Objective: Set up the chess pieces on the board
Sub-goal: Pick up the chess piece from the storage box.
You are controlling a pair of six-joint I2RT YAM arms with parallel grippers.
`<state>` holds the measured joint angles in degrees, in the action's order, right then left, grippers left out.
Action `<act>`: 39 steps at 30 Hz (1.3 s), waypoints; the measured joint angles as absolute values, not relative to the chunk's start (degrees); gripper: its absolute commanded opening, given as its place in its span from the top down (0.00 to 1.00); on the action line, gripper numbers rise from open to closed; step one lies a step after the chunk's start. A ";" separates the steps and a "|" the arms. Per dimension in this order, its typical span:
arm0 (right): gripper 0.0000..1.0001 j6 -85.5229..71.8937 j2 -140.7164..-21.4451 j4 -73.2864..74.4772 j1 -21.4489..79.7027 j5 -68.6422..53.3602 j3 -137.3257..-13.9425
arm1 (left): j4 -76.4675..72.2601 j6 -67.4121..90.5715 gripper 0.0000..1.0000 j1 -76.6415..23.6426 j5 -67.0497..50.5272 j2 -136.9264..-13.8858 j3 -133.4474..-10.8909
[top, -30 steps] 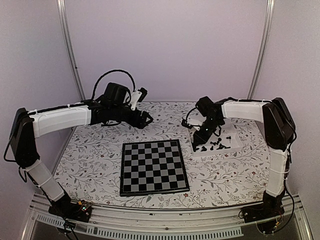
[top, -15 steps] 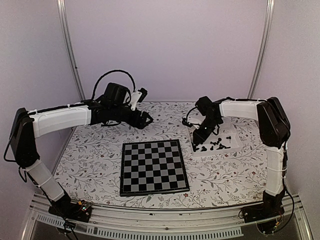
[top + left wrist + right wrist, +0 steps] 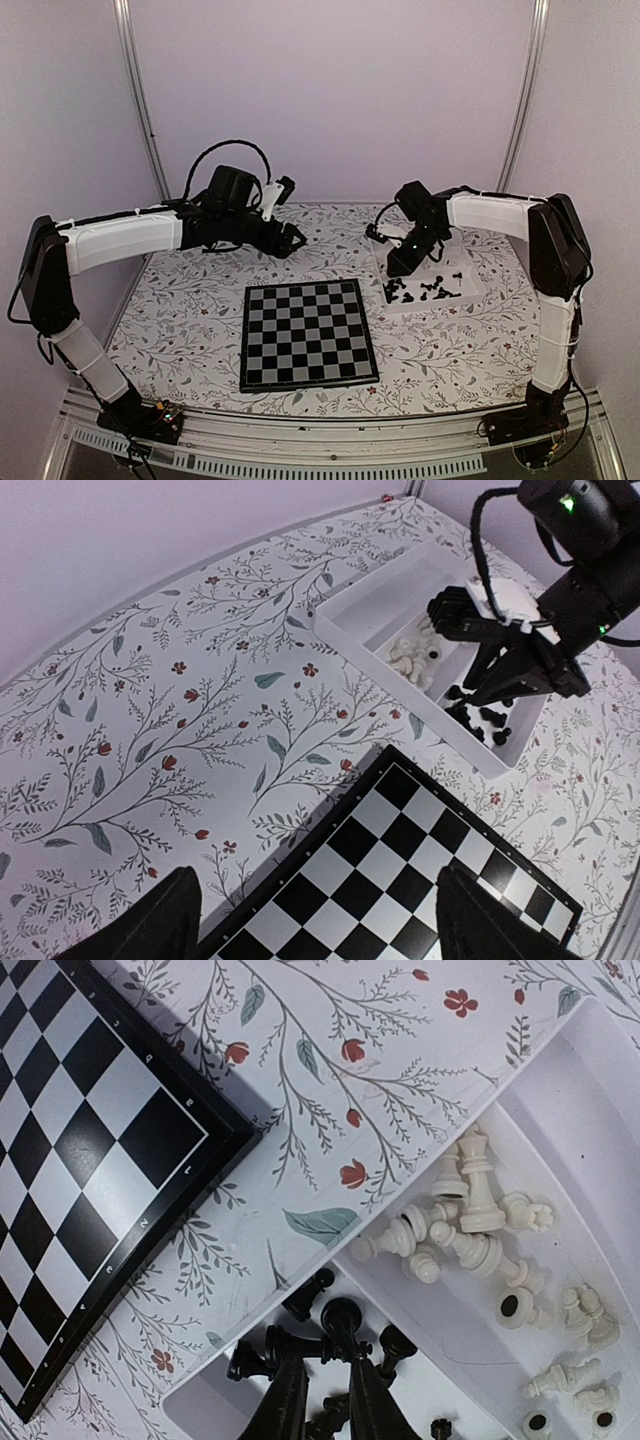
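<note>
R gripper [image 3: 324, 1375] is holding nothing, jaws partly open. It's hanging over the tray [image 3: 600, 1100], above the compartment w/ the black pieces [image 3: 262, 1352], which are lying in a loose heap at the end nearest the board [image 3: 90, 1150]. Across the divider, the white pieces [image 3: 470, 1205] are lying jumbled in the next compartment. The tray is sitting angled on the table [image 3: 330, 1080] twd. its far right corner. It is lying near the board's far right corner but apart from it. The board is lying flat at mid-table, close to the near edge. L gripper [image 3: 320, 890] is hovering w/ jaws spread wide, holding nothing, over the table's far side left of centre. In its wrist view its fingers [image 3: 165, 920] are framing one corner of the board.
</note>
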<state>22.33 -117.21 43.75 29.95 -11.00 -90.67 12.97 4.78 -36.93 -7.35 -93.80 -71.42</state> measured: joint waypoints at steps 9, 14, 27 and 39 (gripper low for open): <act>0.77 21.82 -116.53 43.75 28.88 -11.35 -90.63 | 13.02 4.80 0.17 -36.93 -7.53 -93.80 -71.42; 0.77 21.85 -117.99 43.77 28.82 -11.84 -90.63 | 13.21 4.80 0.17 -36.93 -7.57 -93.80 -71.42; 0.90 21.96 -121.71 44.58 28.82 -12.82 -91.68 | 13.26 4.80 0.17 -36.93 -8.38 -93.80 -71.42; 1.00 23.00 -120.64 44.58 28.82 -13.15 -91.39 | 13.45 4.78 0.18 -36.93 -8.54 -93.80 -71.42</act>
